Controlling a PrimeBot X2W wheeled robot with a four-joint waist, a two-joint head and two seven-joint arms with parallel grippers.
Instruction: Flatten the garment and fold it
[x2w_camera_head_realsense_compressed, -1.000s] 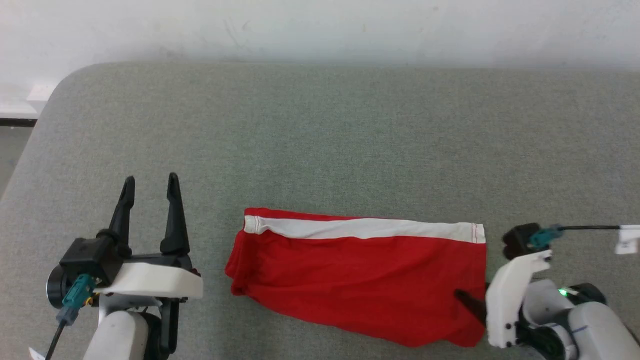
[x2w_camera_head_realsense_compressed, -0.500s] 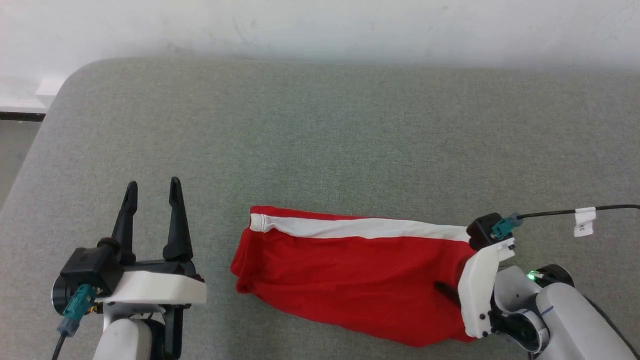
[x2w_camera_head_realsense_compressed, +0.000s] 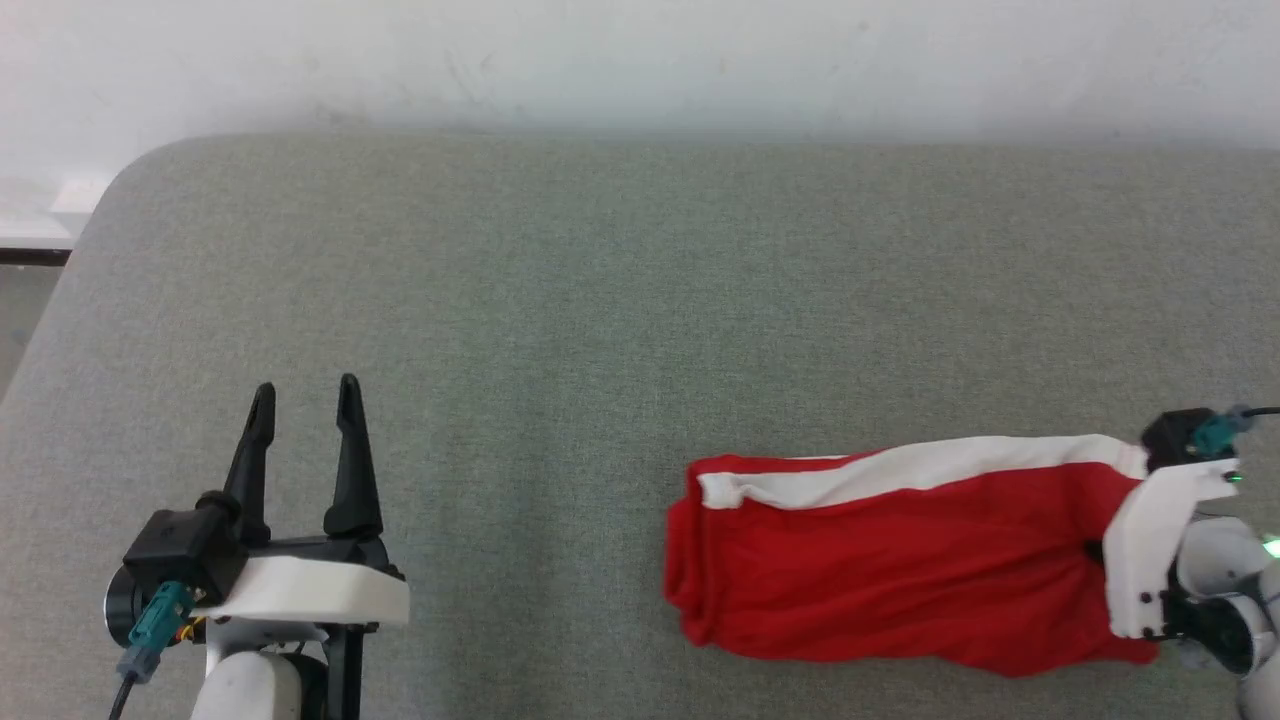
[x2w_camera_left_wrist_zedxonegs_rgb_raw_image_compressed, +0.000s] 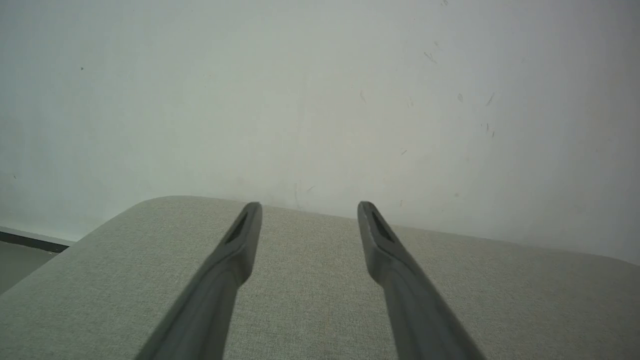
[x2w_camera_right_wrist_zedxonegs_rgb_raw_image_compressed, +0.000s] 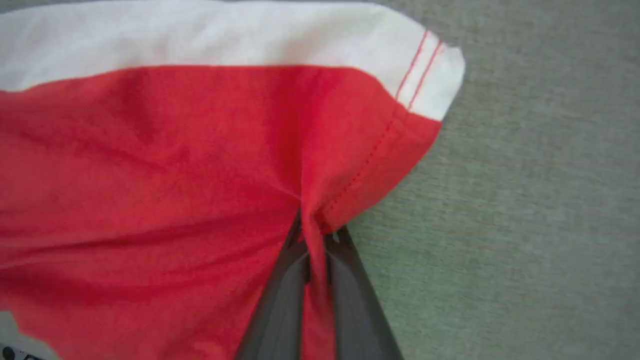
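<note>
The garment (x2w_camera_head_realsense_compressed: 900, 570) is a pair of bright red shorts with a white band along its far edge, lying stretched out at the lower right of the grey surface in the head view. My right gripper (x2w_camera_right_wrist_zedxonegs_rgb_raw_image_compressed: 315, 240) is shut on the garment (x2w_camera_right_wrist_zedxonegs_rgb_raw_image_compressed: 175, 165), pinching a fold of red cloth near the right hem; in the head view the white wrist hides its fingers. My left gripper (x2w_camera_head_realsense_compressed: 302, 395) stands open at the lower left, well apart from the cloth, with nothing between its fingers (x2w_camera_left_wrist_zedxonegs_rgb_raw_image_compressed: 240, 240).
A grey fabric-covered table (x2w_camera_head_realsense_compressed: 600, 300) spreads under everything, with a rounded far-left corner. A pale wall (x2w_camera_head_realsense_compressed: 640, 60) runs behind it. A strip of floor (x2w_camera_head_realsense_compressed: 20, 300) shows past the table's left edge.
My right gripper has pulled the shorts well to the right across the surface, after first pushing in leftward over the hem. The left gripper has stayed in place.
</note>
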